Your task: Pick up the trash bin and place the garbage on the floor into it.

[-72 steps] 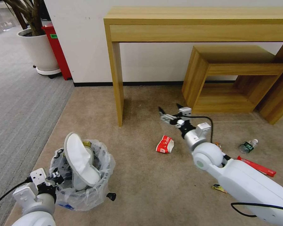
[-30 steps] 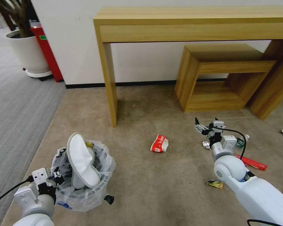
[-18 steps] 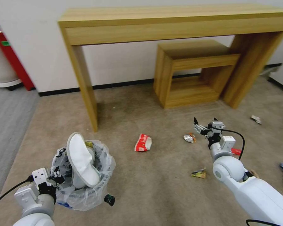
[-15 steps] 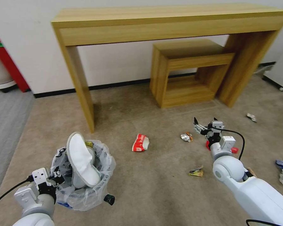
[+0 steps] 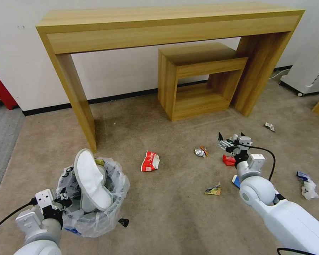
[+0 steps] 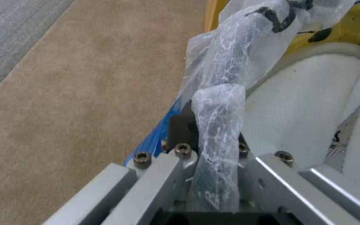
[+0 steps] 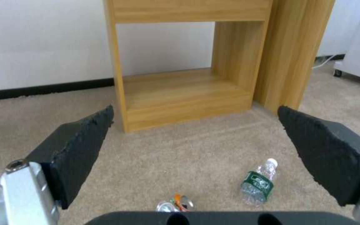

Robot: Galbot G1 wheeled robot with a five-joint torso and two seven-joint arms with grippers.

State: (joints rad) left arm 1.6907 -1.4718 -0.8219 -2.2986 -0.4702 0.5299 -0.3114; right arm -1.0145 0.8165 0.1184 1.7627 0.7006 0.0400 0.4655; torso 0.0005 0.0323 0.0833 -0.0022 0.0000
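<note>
Trash bin [image 5: 92,198] is held above the beige floor [image 5: 166,219], nearer the robot than the left leg of the long wooden table [image 5: 74,102], with a white slipper [image 5: 90,184] standing up in its bag. Left end effector [image 5: 62,200] is clenched on the bin's plastic-lined rim. Right end effector [image 5: 230,140] hangs released, jaws wide apart, over the carpet on the near side of that table's small wooden shelf unit [image 5: 198,81]. Below it lie a crushed can [image 5: 200,152] and a green-labelled bottle [image 7: 257,184]; a red carton [image 5: 150,161] lies between can and bin.
</note>
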